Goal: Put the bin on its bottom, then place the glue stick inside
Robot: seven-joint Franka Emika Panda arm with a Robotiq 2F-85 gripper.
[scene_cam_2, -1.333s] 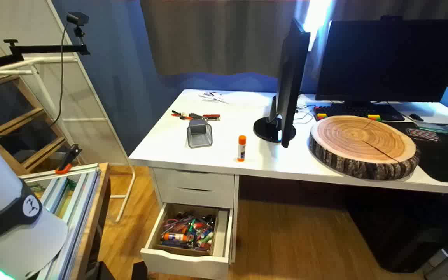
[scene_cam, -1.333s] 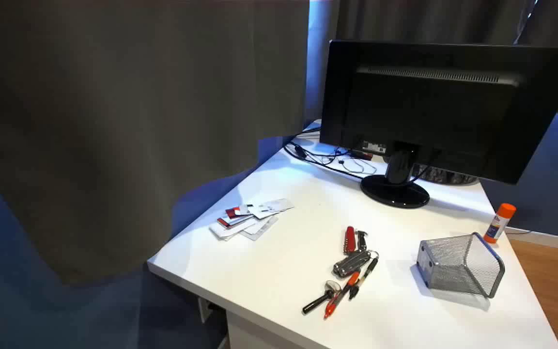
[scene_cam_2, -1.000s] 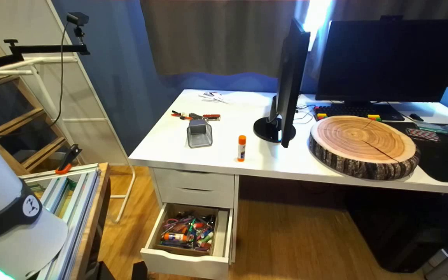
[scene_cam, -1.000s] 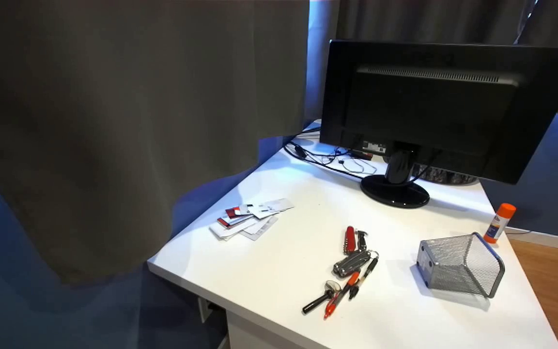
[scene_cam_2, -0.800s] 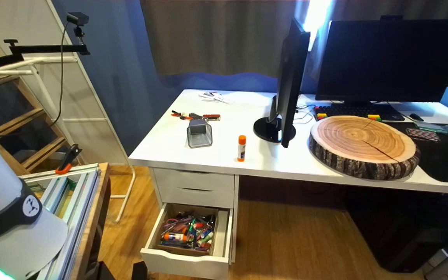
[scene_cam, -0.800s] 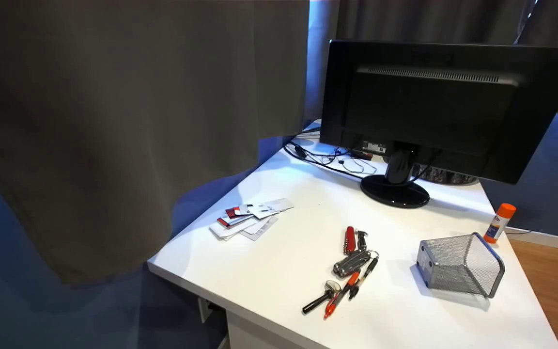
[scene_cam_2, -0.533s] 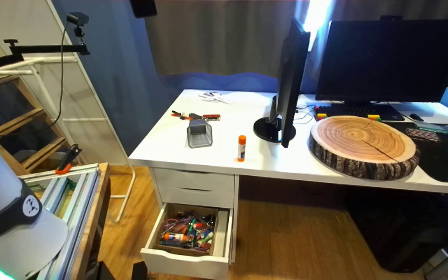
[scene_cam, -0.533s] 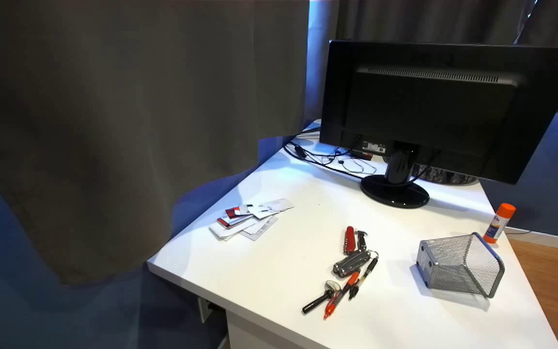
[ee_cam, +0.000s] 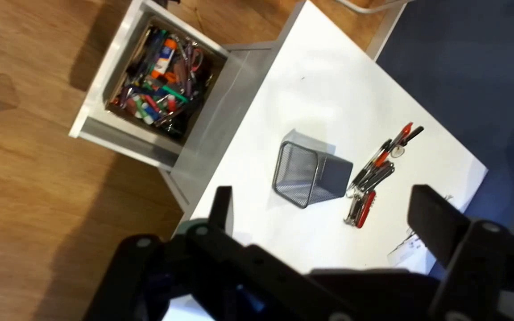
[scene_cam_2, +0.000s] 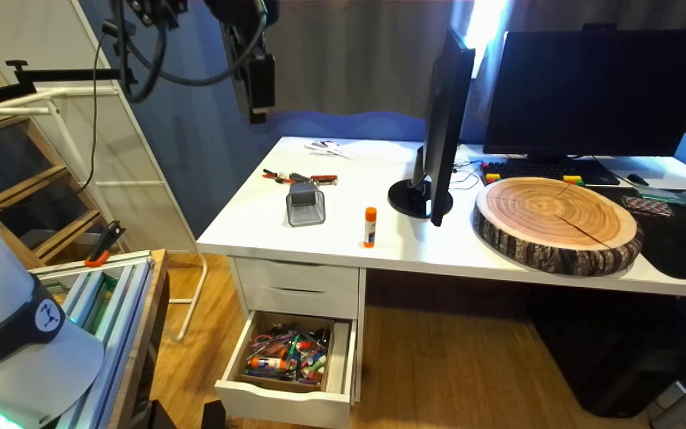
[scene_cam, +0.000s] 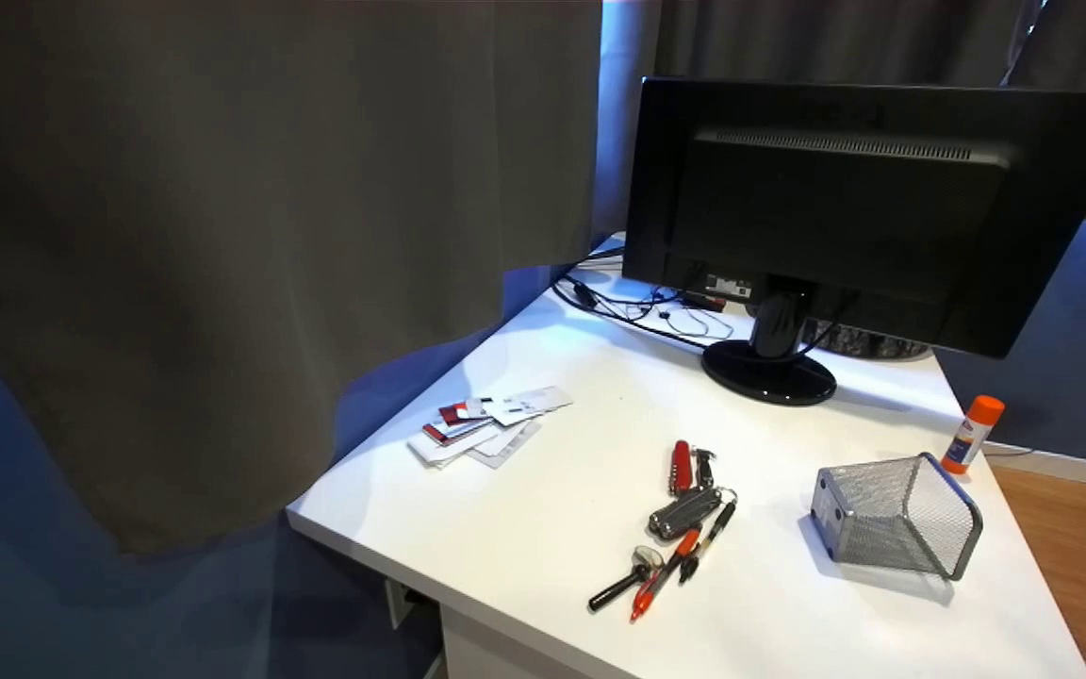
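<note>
One tipped bin [scene_cam: 894,519], one standing glue stick [scene_cam_2: 370,228], perhaps two pens [scene_cam: 679,554]; end effector [ee_cam: 321,197] wide.

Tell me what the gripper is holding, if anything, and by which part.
Nothing: the gripper is open, and the bin lies on its side on the desk.

Desk [scene_cam: 552,509] bright, near washed-out. Glare from window gap [scene_cam_2: 486,33] behind desk; curtain [scene_cam_2: 349,59] there dim. Soft shadow beside bin [scene_cam: 892,519] on desk. Wrist view: gripper [ee_cam: 321,191] above desk dark, blurred.
</note>
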